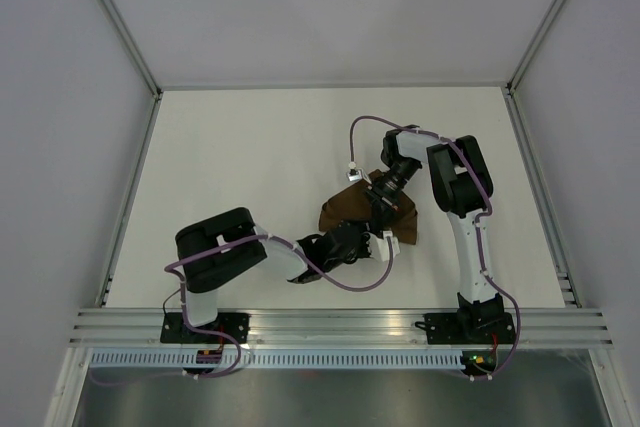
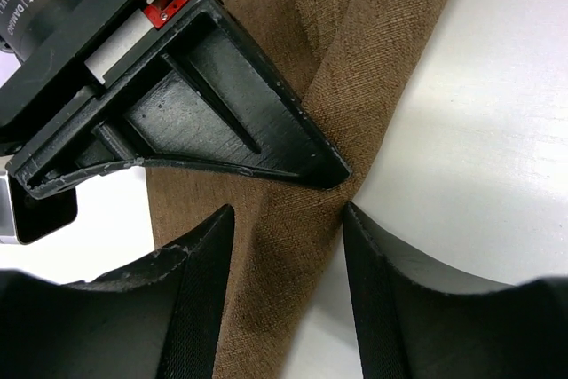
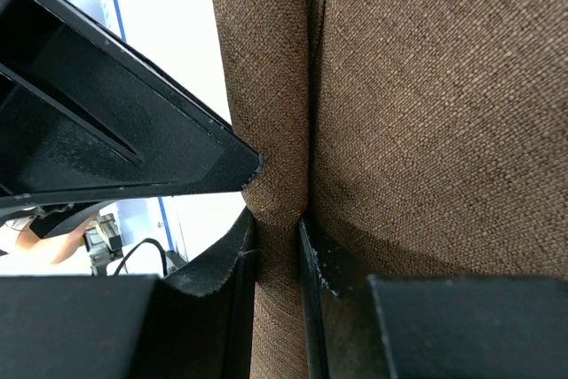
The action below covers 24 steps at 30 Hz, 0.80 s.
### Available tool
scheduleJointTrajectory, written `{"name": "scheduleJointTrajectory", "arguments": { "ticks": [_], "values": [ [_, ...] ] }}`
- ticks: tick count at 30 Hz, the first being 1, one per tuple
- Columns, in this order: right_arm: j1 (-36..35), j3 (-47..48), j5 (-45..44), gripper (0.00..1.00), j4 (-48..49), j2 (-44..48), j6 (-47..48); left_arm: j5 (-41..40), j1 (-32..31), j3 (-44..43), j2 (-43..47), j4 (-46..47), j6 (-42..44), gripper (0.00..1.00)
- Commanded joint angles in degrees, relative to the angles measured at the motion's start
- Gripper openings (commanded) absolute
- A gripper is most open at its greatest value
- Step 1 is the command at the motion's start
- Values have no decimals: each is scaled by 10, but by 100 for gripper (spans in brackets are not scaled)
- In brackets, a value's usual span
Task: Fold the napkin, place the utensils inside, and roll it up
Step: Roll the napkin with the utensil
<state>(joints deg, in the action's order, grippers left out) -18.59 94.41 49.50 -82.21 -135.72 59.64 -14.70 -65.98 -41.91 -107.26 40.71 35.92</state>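
The dark brown napkin lies bunched at the middle of the white table, between both grippers. My right gripper comes down on it from behind. In the right wrist view it is shut on a raised fold of the napkin. My left gripper reaches in from the near left. In the left wrist view it is open, its jaws apart on either side of a strip of napkin, with the right gripper's finger just beyond. The knife is hidden or out of view.
Purple cables loop off both arms, one with a white connector just behind the napkin. Aluminium rails run along the near edge, and grey walls close in the table's left, back and right sides.
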Motion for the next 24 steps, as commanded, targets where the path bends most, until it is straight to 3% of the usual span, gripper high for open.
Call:
{"name": "scheduleJointTrajectory", "arguments": {
  "ticks": [1, 5, 9, 20, 24],
  "values": [
    [-12, 2, -69, 13, 80, -40, 39, 4, 16, -8, -1, 8, 41, 56],
    [-12, 6, -69, 13, 77, -44, 40, 51, 17, -29, -3, -50, 35, 56],
    [-12, 9, -70, 13, 75, -46, 40, 112, 24, -71, -20, -160, 10, 49],
    [-12, 9, -68, 15, 79, -41, 31, 228, 47, -121, -51, -301, -68, 13],
    [-11, 4, -63, 24, 91, -25, 15, 279, 61, -135, -60, -338, -93, 5]
  ]
}}
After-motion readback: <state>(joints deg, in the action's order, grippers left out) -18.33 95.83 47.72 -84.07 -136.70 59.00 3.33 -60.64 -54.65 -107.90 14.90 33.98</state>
